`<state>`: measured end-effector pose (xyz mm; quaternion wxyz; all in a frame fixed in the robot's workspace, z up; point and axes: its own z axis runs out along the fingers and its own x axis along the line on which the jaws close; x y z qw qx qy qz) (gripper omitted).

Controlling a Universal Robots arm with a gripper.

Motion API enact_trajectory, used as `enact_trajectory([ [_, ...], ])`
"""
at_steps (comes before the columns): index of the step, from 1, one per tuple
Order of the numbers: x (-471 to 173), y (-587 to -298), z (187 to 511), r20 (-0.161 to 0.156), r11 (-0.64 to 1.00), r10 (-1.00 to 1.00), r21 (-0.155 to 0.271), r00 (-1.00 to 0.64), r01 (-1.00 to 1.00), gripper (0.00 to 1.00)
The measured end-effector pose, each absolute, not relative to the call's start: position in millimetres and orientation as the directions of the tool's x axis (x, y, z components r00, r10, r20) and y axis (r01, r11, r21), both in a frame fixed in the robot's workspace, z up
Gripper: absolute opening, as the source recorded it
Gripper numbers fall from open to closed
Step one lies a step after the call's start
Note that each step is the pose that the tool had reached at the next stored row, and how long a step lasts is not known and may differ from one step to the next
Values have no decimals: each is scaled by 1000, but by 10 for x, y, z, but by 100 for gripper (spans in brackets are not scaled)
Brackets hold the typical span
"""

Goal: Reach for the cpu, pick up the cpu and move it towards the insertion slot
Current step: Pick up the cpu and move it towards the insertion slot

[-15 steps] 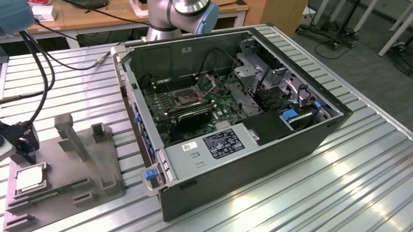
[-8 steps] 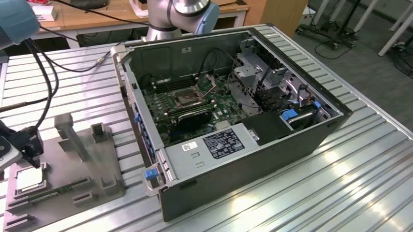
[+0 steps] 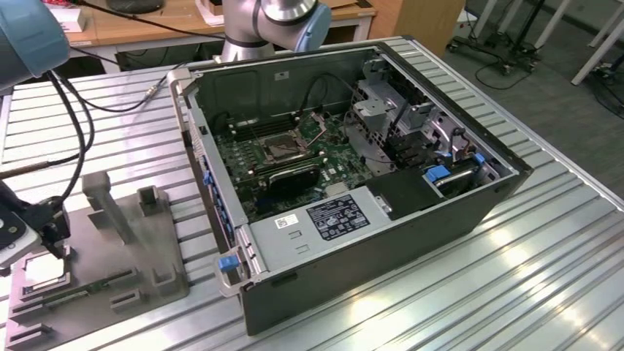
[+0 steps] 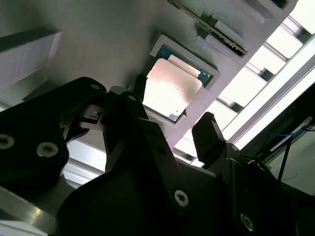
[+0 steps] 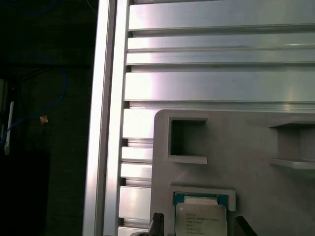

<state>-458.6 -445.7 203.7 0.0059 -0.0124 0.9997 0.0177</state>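
The cpu (image 3: 42, 272) lies flat, silvery face up, in a square recess of the grey holder (image 3: 117, 248) at the exterior view's lower left. My gripper (image 3: 51, 240) hangs just above it there. In the second wrist view the gripper (image 4: 174, 115) is open, with one black finger (image 4: 139, 93) and the other (image 4: 209, 132) either side of the cpu (image 4: 170, 88), not touching it. The first wrist view shows the cpu (image 5: 201, 219) between the two fingertips (image 5: 156, 222). The insertion slot (image 3: 280, 148) sits on the motherboard inside the open computer case (image 3: 390, 219).
A green memory stick (image 3: 83, 291) lies in a groove of the holder beside the cpu. Upright grey posts (image 3: 107, 201) rise from the holder. Black cables (image 3: 69, 117) trail from the arm over the ribbed aluminium table (image 3: 546, 263). The table's edge (image 5: 103, 123) runs close by the holder.
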Motion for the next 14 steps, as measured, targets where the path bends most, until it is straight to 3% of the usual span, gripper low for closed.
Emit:
enact_trajectory([
  [14,-4547,-4473,1923,-12,999,-22,35,-1000,-22,65],
])
